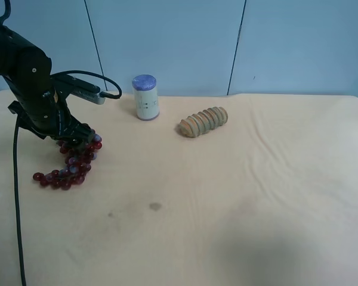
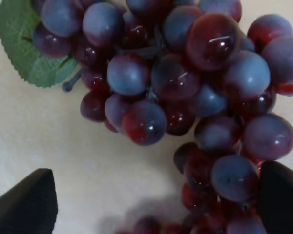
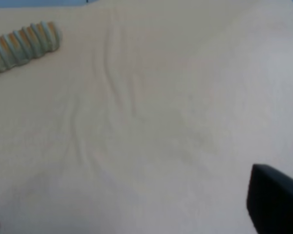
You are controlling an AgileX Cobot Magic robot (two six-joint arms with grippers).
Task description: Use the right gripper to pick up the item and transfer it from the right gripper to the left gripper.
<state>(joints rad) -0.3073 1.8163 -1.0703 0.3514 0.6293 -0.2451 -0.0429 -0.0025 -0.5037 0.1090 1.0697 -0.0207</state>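
Note:
The bunch of dark red and purple grapes (image 1: pixel 71 162) lies on the tan table, trailing toward the exterior high view's left. The left wrist view shows it close up (image 2: pixel 176 83) with its green leaf (image 2: pixel 24 44). The left gripper (image 1: pixel 77 136), on the black arm with the looping cable, hangs right over the bunch's upper end. Its jaws (image 2: pixel 154 195) stand wide open, one fingertip on each side, and one touches or nearly touches the grapes. The right gripper (image 3: pixel 134 209) is open and empty above bare table. Its arm does not show in the exterior high view.
A white cylinder with a blue cap (image 1: pixel 145 98) stands at the back. A ridged tan bread roll (image 1: pixel 203 121) lies to its right and also shows in the right wrist view (image 3: pixel 24 44). A blue wall stands behind the table.

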